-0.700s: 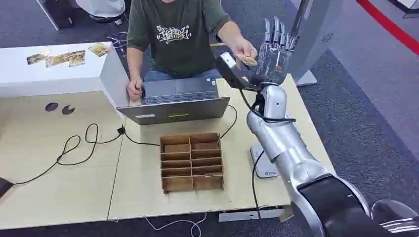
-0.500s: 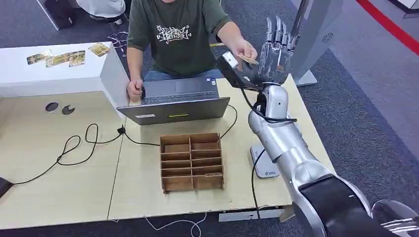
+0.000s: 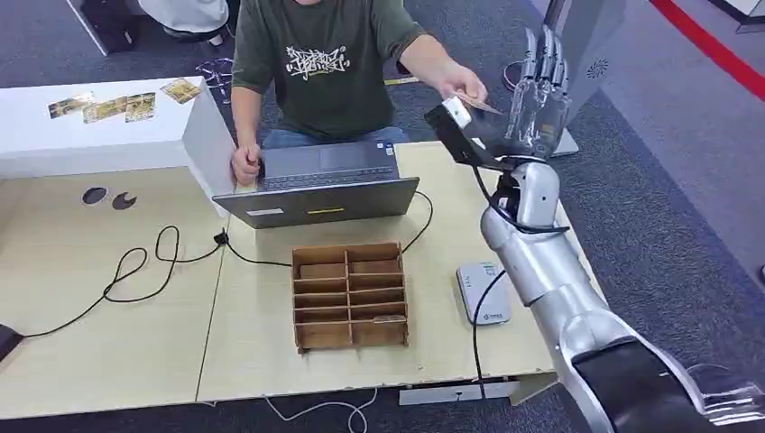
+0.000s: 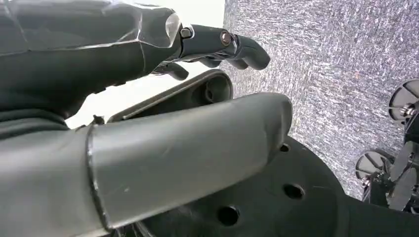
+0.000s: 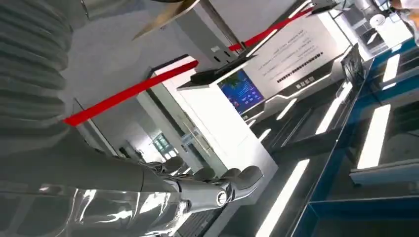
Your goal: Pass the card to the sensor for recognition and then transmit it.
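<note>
Thin, flat tan card [image 3: 475,102] pinched in a person's hand [image 3: 458,83], just beside the raised right hand [image 3: 539,99]; touching or not, hard to tell. Right hand upright on a glossy silver arm, fingers straight and apart, holding nothing. Small white rounded sensor [image 3: 483,292] flat on the pale wood worktop [image 3: 108,343], near a slotted brown box [image 3: 349,294]. Left hand [image 4: 148,113] matte grey, fingers spread, empty.

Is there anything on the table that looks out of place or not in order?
Mostly it is tidy. The black cable lies in loose loops across the table, and the white sensor sits slightly askew near the table's right edge. The wooden organizer stands straight.
</note>
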Tool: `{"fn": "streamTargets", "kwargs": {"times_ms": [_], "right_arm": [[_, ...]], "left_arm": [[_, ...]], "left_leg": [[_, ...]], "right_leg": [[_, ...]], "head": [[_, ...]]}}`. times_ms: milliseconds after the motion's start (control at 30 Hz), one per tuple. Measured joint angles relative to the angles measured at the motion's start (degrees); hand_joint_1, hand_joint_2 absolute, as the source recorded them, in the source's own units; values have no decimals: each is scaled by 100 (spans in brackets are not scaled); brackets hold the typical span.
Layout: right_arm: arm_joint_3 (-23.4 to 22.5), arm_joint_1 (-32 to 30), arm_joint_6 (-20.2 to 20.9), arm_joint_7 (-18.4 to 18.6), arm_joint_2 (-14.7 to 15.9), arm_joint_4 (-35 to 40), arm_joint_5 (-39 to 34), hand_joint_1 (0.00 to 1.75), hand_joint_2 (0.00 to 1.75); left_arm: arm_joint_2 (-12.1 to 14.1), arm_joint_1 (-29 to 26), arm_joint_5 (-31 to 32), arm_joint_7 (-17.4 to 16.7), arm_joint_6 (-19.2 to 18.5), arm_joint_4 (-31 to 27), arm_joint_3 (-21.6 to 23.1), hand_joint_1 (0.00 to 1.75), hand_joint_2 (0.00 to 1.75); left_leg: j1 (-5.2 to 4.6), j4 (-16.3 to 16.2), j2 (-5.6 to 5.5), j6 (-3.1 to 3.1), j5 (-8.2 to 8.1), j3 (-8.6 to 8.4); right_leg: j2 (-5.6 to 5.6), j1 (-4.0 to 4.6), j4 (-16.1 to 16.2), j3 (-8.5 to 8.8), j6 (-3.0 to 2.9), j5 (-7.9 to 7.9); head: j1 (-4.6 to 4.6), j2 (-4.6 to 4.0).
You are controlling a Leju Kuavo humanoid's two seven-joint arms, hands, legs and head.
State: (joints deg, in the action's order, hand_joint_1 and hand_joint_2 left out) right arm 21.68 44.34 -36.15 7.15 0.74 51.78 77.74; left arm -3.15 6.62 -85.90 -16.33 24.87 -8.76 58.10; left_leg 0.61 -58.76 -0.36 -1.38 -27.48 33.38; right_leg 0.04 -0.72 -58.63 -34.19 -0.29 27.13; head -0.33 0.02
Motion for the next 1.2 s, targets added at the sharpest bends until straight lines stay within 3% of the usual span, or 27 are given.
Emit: {"fn": "streamTargets", "kwargs": {"times_ms": [333,367,400,1200], "right_arm": [[85,-142,103,-63,72,166,-164,0,175],[92,-146,103,-68,72,166,-164,58,175],[96,-146,105,-70,74,166,-166,175,175],[214,-146,352,-160,103,161,-516,175,175]], "left_arm": [[11,-1,-18,20,-2,0,0,0,0],[11,-1,-22,22,-2,0,0,0,0],[11,-1,-24,26,-2,0,0,0,0],[13,-1,-50,61,-15,0,0,0,0]], "left_leg": [[0,0,0,0,0,0],[0,0,0,0,0,0],[0,0,0,0,0,0],[0,0,0,0,0,1]], "right_leg": [[1,0,-1,0,0,0],[1,0,-1,0,0,0],[1,0,-1,0,0,0],[0,0,-1,0,0,0]], "head": [[0,0],[0,0],[0,-2],[-2,0]]}}
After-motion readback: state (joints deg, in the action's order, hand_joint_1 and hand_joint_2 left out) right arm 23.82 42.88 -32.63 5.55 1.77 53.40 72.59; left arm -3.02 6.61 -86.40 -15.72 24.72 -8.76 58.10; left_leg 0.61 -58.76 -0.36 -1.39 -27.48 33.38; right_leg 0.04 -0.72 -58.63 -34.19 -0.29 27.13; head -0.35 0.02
